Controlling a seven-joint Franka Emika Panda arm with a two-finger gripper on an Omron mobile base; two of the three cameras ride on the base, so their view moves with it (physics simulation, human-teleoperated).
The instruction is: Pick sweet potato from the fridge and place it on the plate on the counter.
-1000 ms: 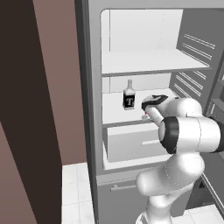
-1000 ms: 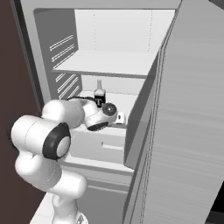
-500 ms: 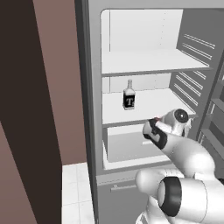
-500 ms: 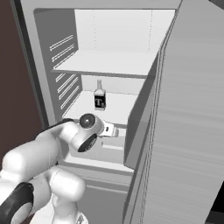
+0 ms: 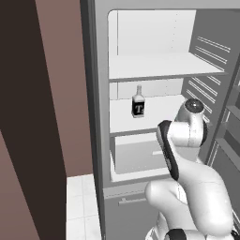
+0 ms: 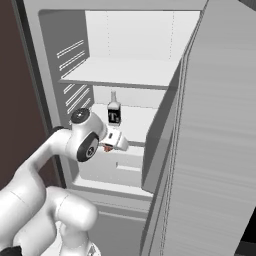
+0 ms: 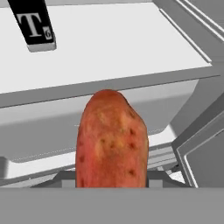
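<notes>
The sweet potato (image 7: 111,140), reddish-orange and oblong, stands upright between my fingers, and my gripper (image 7: 111,180) is shut on its lower end. In the right base view the gripper (image 6: 113,143) hangs just in front of the fridge (image 6: 46,65), level with the edge of the middle shelf, and a bit of the sweet potato (image 6: 106,147) shows under the hand. From the left base view my own forearm (image 5: 187,133) covers the hand in front of the fridge (image 5: 96,117). The plate and the counter are out of view.
A light grey bottle (image 5: 138,102) (image 6: 114,111) (image 7: 33,24) with a black label stands on the middle shelf. Below it is a white drawer (image 5: 138,157) (image 6: 125,169). The open fridge door (image 6: 215,150) stands close on the right. A brown wall (image 5: 28,122) runs along the left.
The hand has drawn back and down from beside the bottle to the shelf's front edge, still gripping the sweet potato. The arm has folded toward the base.
</notes>
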